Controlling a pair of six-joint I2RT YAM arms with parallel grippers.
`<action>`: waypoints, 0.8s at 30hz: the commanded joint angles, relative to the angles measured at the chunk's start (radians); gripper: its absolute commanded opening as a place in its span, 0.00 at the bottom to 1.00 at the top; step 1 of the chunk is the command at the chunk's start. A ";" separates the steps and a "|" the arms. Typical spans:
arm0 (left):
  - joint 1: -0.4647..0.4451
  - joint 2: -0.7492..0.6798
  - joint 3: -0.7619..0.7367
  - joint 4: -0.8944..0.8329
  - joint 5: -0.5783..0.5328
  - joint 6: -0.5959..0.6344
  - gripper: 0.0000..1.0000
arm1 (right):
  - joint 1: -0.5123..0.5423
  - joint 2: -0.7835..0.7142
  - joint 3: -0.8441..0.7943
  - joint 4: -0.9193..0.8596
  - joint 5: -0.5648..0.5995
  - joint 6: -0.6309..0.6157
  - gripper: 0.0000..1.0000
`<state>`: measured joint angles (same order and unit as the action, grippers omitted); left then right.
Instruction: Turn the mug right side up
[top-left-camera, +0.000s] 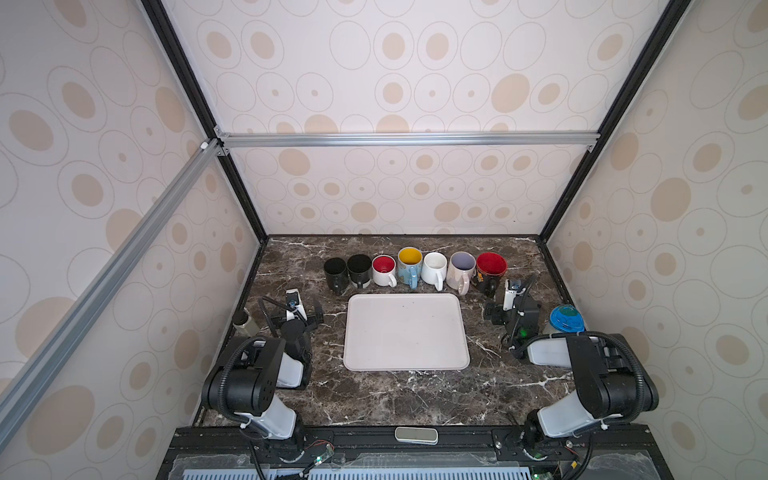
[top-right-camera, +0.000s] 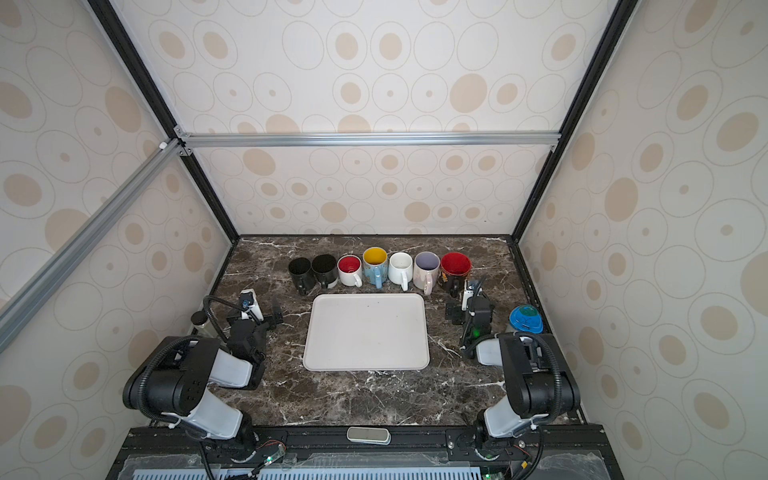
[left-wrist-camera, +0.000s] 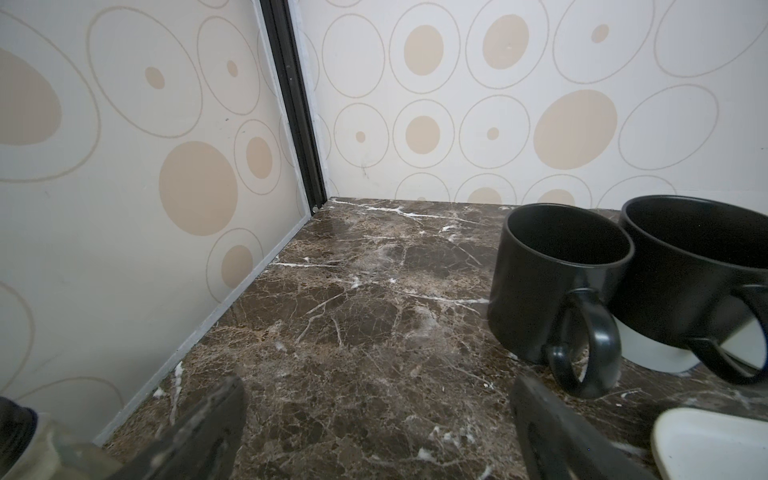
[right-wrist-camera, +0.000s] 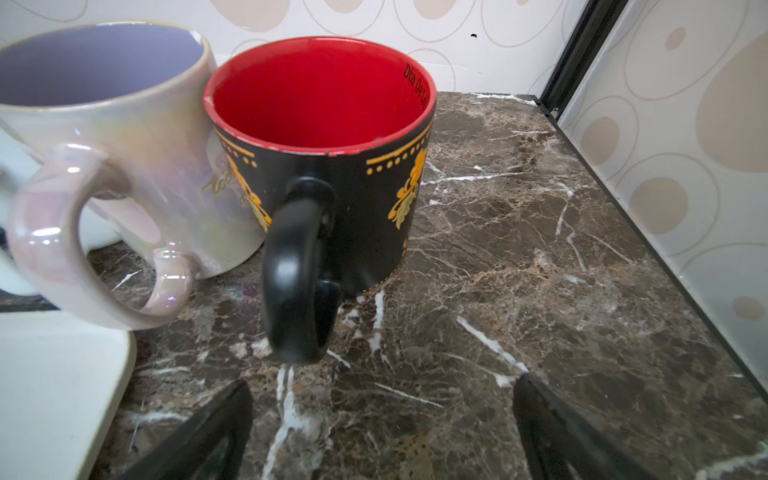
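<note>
Several mugs stand in a row along the back of the marble table, all mouth up, handles toward me. From the left they run from a black mug (top-left-camera: 335, 270) (top-right-camera: 300, 270) (left-wrist-camera: 557, 274) to a black mug with a red inside (top-left-camera: 491, 270) (top-right-camera: 455, 268) (right-wrist-camera: 332, 166). No upside-down mug shows. My left gripper (top-left-camera: 299, 313) (left-wrist-camera: 378, 382) is open over bare marble, short of the black mug. My right gripper (top-left-camera: 510, 306) (right-wrist-camera: 384, 383) is open and empty, just short of the red-inside mug's handle (right-wrist-camera: 295, 270).
An empty white tray (top-left-camera: 405, 332) (top-right-camera: 365, 332) lies mid-table in front of the mugs. A blue-lidded cup (top-left-camera: 565, 320) stands by the right wall, a small bottle (top-left-camera: 245, 322) by the left wall. Patterned walls close in the back and both sides.
</note>
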<state>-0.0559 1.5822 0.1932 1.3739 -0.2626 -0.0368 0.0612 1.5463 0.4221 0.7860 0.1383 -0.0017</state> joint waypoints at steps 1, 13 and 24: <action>0.005 -0.001 0.018 0.011 0.006 -0.005 1.00 | -0.003 -0.006 0.003 0.006 -0.018 -0.011 1.00; 0.001 -0.004 -0.084 0.188 0.078 0.027 1.00 | 0.017 -0.048 -0.098 0.170 0.083 0.001 1.00; 0.006 0.002 -0.036 0.122 0.014 0.001 1.00 | 0.019 0.007 -0.025 0.082 0.146 0.017 1.00</action>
<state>-0.0540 1.5799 0.1684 1.4750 -0.2317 -0.0357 0.0784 1.5467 0.3958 0.9031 0.2634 0.0174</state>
